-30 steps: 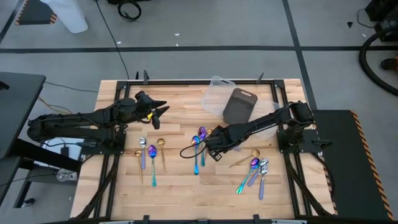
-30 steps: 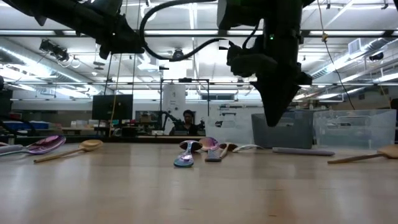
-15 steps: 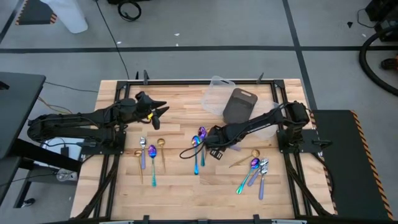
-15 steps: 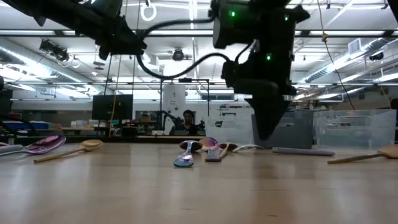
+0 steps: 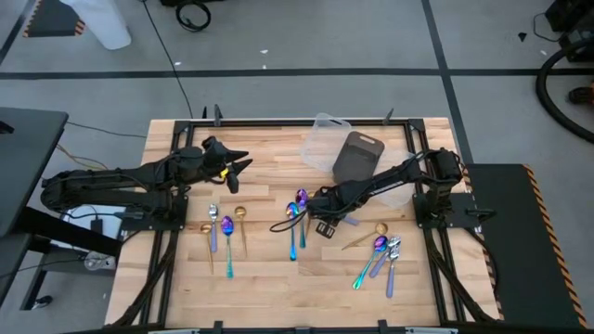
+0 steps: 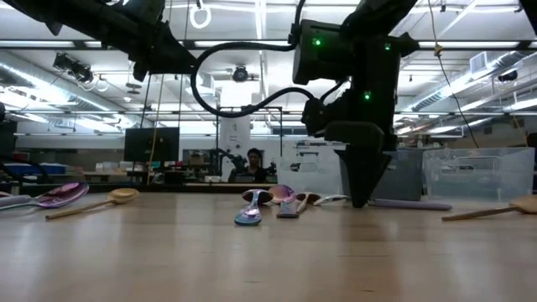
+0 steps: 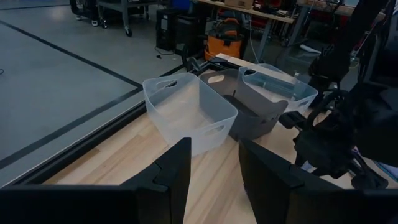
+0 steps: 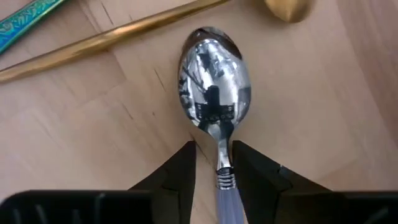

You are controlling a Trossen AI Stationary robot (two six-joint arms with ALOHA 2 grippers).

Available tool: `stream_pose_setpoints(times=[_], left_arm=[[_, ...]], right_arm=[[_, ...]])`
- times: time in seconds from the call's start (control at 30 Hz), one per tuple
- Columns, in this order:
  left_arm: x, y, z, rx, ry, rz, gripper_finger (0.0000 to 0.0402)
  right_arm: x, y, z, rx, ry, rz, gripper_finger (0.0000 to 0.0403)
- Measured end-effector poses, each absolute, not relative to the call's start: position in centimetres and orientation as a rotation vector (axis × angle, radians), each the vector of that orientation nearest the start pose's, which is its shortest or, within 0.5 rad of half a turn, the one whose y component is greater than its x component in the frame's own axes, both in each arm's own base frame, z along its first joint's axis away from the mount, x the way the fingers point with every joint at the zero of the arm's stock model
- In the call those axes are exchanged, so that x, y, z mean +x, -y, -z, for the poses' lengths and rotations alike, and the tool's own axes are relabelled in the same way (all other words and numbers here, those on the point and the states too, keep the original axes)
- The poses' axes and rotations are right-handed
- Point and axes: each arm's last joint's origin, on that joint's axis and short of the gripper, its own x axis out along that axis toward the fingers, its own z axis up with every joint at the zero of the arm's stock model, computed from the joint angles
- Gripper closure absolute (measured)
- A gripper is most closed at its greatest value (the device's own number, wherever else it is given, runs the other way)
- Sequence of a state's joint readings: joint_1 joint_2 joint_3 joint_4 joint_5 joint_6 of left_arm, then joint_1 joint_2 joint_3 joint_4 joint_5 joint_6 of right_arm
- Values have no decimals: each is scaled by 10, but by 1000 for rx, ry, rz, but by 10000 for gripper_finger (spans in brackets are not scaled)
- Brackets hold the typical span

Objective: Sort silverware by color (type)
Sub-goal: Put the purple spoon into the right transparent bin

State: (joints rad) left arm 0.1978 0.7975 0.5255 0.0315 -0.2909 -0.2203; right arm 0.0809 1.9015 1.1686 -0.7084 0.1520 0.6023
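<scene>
The right claw (image 8: 211, 171) is lowered near the middle of the bench (image 5: 269, 288), its two fingers parted and straddling the neck of a silver spoon (image 8: 214, 78) lying flat, bowl up; nothing is gripped yet. A gold spoon handle (image 8: 112, 40) lies just beside the bowl. The spoon is judged light, stiff and slippery, sitting flush on the wood, so it is best taken at the narrow neck or pale handle, squeezed across its width. Other spoons (image 5: 382, 250) are scattered toward the near edge. The left claw (image 5: 243, 161) is held open, empty, above the left side.
</scene>
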Motion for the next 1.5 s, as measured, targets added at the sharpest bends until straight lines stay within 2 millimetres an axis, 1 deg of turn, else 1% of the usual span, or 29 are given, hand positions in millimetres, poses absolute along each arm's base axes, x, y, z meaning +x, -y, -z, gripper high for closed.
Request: stream_pose_setpoints(times=[0.1, 0.23, 0.3, 0.47, 0.6, 0.8, 0.93, 1.13, 1.33, 1.5], left_arm=[[175, -43, -260, -216, -197, -513, 260], [175, -40, -256, -234, -243, -502, 260], [175, -38, -256, -230, -243, -488, 260], [176, -33, -256, -224, -246, -462, 260], [176, -32, -256, -221, -246, -457, 260], [176, -32, -256, -221, -246, -458, 260], [176, -32, -256, -221, -246, -458, 260], [176, -33, -256, -220, -246, -459, 260], [176, -33, -256, -220, -246, -459, 260], [176, -33, -256, -219, -245, -459, 260]], right_arm=[[339, -23, -137, 323, -1355, 468, 322], [339, -24, -135, 330, -1354, 440, 378], [338, -26, -135, 328, -1355, 440, 390], [337, -30, -134, 333, -1342, 485, 379], [337, -31, -134, 351, -1335, 509, 391], [336, -31, -138, 393, -1313, 539, 391], [332, -29, -150, 407, -1279, 566, 398], [327, -25, -170, 438, -1221, 590, 398], [321, -24, -186, 443, -1178, 605, 398], [312, -19, -206, 464, -1093, 682, 398]])
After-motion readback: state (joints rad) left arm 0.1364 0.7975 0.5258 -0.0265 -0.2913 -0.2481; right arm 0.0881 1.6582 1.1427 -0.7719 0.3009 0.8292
